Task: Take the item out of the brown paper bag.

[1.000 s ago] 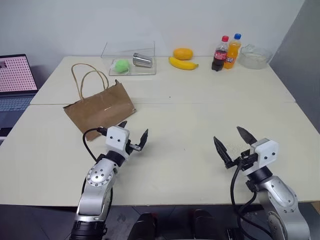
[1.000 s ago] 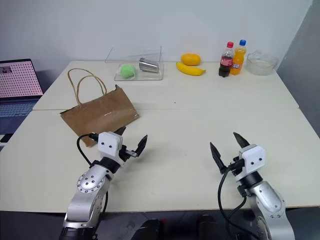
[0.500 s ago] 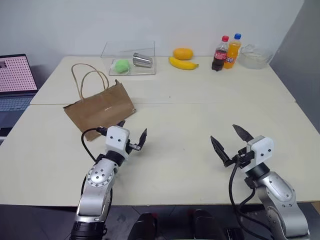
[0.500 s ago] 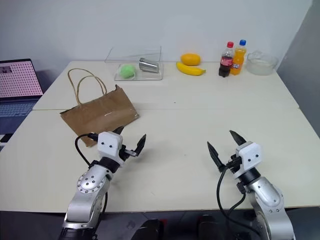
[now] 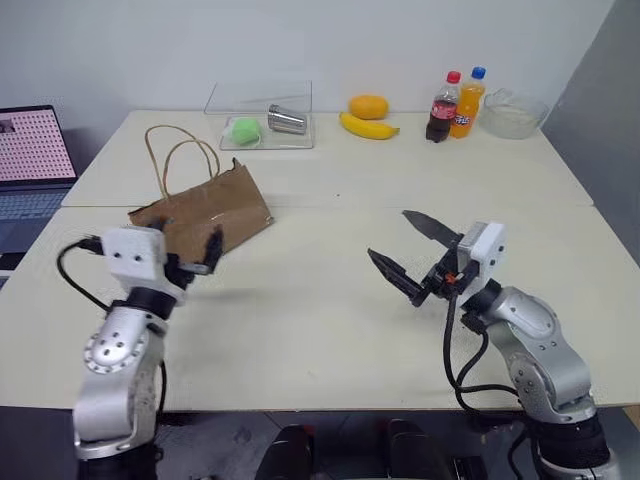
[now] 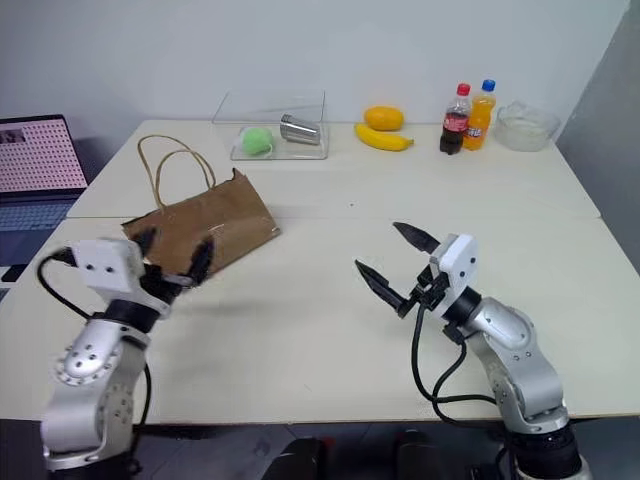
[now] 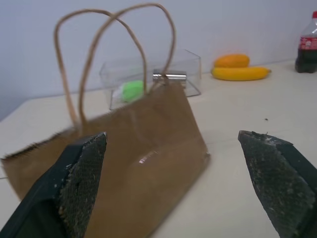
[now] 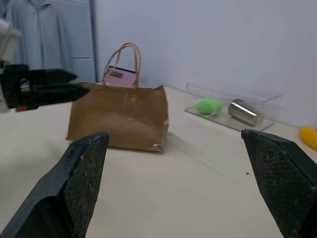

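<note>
White wall backs a cream table (image 5: 330, 300), made of two tops pushed together with a seam running left to right across the middle. On the left half, just past that seam's near side, stands the brown paper bag (image 5: 215, 212), creased, leaning a little, its two thin tan loop handles (image 5: 170, 160) rising from its far edge. The item cannot be seen; the bag's mouth faces away and its inside is hidden, so whether the bottle sits within cannot be told.

The left gripper (image 5: 185, 262) hangs just near of the bag on the left, its two black fingers spread wide with nothing between them; in the left wrist view the bag sits squarely ahead between the fingers (image 7: 81, 173), apart from them. The right gripper (image 5: 410, 255) hovers over the middle of the table, right of the bag and well apart from it, turned toward the left, jaws likewise spread wide and empty.

Along the far edge, from left to right: a clear plastic box (image 5: 262, 118) holding a green ball (image 5: 245, 130) and a shiny steel cup (image 5: 287, 122) lying on its side; an orange fruit (image 5: 368, 106) just behind a banana (image 5: 368, 127); a cola bottle (image 5: 441, 107) touching or just beside an orange soda bottle (image 5: 466, 102); and a clear bowl (image 5: 512, 114) at the far right corner. A laptop (image 5: 35, 160) with a pink-patterned screen sits beyond the table's left edge
</note>
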